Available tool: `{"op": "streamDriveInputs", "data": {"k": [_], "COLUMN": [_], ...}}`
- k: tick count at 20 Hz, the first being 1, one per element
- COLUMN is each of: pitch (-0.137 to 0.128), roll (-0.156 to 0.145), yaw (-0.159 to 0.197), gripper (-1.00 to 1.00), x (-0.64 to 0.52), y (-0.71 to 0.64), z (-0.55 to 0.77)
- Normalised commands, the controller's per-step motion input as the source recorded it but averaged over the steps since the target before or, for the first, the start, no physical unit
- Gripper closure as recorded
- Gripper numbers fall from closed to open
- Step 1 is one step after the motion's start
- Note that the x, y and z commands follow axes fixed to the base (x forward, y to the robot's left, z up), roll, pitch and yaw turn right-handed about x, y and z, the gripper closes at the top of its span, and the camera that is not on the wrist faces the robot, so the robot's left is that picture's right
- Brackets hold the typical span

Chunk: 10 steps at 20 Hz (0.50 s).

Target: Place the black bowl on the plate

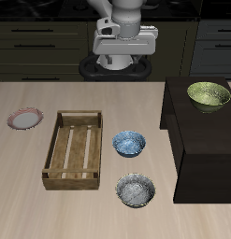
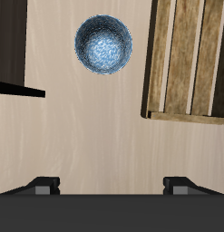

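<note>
Now the black bowl (image 1: 136, 190) stands on the table (image 1: 23, 201) near its front edge, just beside the wooden tray (image 1: 74, 149) and close to the blue bowl (image 1: 128, 143). The plate (image 1: 25, 119) lies far from it, beyond the tray. The gripper (image 1: 123, 62) hangs high at the back, fingers (image 2: 45, 185) apart, holding nothing.

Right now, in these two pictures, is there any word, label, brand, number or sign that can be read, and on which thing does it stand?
None: no readable text shows in either view.
The black bowl, blue bowl, yellow-green bowl and plate carry only speckles or patterns.
The wooden tray shows bare wood grain.
The gripper and the robot's body show no marking.
</note>
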Motion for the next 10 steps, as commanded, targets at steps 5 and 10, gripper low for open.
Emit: {"op": "streamDriveInputs", "data": {"k": [5,10], "pitch": [-0.005,-0.009], "roll": [-0.018,-0.032], "yaw": [-0.006,-0.01], "gripper": [-1.0,-1.0], "x": [0.14,0.38], "y": [0.02,-0.03], "z": [0.06,0.06]}}
